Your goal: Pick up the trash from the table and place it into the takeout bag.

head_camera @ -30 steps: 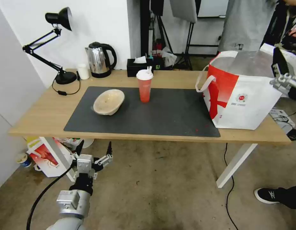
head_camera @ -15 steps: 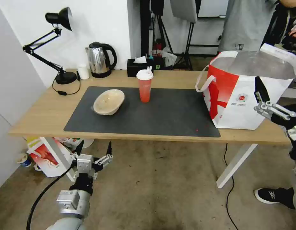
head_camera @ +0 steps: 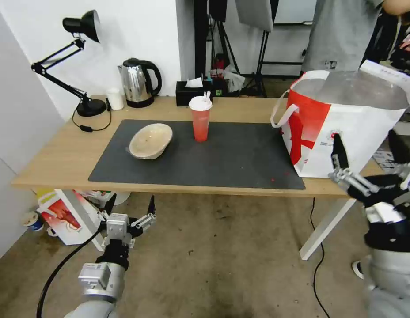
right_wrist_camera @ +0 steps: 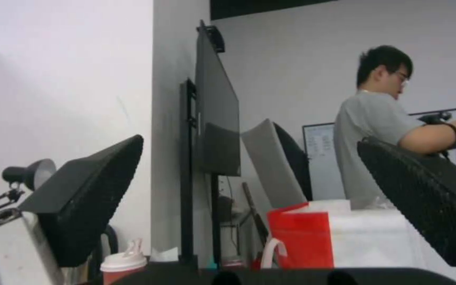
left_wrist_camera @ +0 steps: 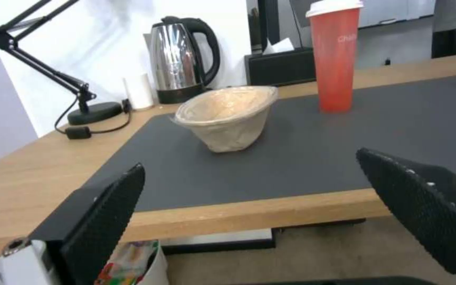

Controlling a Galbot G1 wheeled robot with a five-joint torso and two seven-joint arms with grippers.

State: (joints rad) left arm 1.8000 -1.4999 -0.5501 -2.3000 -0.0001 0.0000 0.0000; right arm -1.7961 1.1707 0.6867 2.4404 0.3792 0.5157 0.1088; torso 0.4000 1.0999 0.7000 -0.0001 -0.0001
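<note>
Light-wood table point(head_camera: 59, 163) on white legs, dark grey mat point(head_camera: 231, 163) across the middle. On the mat: shallow beige bowl point(head_camera: 150, 140), tilted, toward the left; red translucent cup point(head_camera: 200, 119) with white lid and straw, upright, just right of the bowl and apart from it. At the table's right end: takeout bag point(head_camera: 359, 132), white with a red side panel, mouth open, silvery lining showing. Behind the mat: black desk lamp point(head_camera: 81, 26), steel kettle point(head_camera: 137, 83), small white cup point(head_camera: 115, 98), black tissue box point(head_camera: 191, 92).

Left gripper point(head_camera: 129, 205) low before the table's front edge, below tabletop level, fingers spread wide, nothing between them; same spread pads point(left_wrist_camera: 107, 213) in the left wrist view, facing the bowl point(left_wrist_camera: 227, 117) and cup point(left_wrist_camera: 335, 55). Right gripper point(head_camera: 368, 152) in front of the bag's near face, fingers wide apart, holding nothing.
</note>
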